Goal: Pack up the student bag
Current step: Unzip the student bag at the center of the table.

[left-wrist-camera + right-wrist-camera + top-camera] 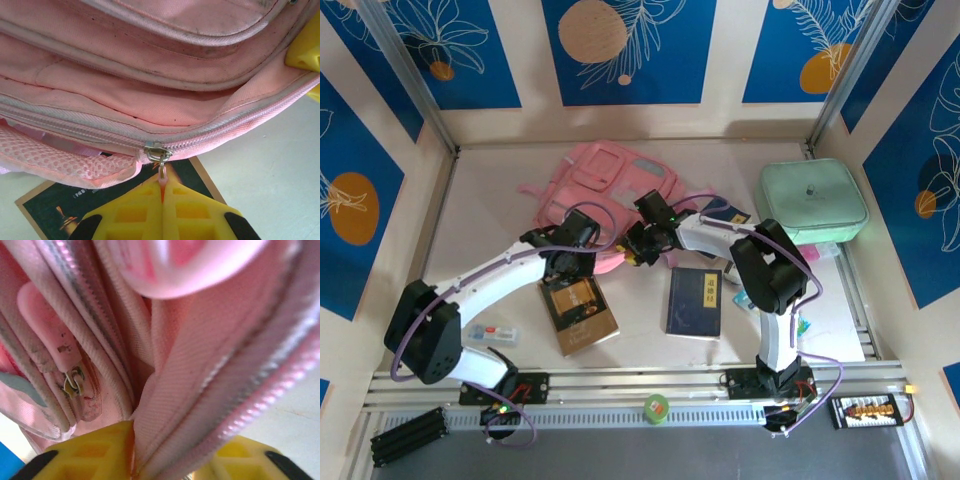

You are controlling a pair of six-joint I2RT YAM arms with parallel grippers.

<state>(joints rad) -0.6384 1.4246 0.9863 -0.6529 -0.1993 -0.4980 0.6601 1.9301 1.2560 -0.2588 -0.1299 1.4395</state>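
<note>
Left pincer (162,195): jaws pressed together, nipping the metal zip pull (162,172) that hangs from the slider (156,151) at 12 o'clock of the fingers. Right pincer (172,450): jaws set narrow w/ a thick fold of pink cloth filling the gap; judged a grip on the bag's rim, approx. at the mouth. Student bag (610,175) lies flat on the table (500,210) at 12 o'clock of centre. Both arms meet at its near edge, L pincer at 7 o'clock of the bag, R pincer at 5 o'clock. Zip: slider sits part-way along the track in the left wrist view; cannot tell how much of the mouth is open. No contents seen inside the bag. Items outside the bag: brown book (578,315) at 6 o'clock of the L pincer, its far end under the pincer; blue book (695,302) at 6 o'clock of the R pincer, apart from the bag; a third dark book (728,212), part hidden by the R arm, just beside the bag at 3 o'clock; green case (812,200) at 2 o'clock of centre, well apart from the bag. Assessment: early stage. Step in hand looks to be zip work, one side braced, the other on the pull. Outstanding: open the mouth fully, load books & case, close the zip.
</note>
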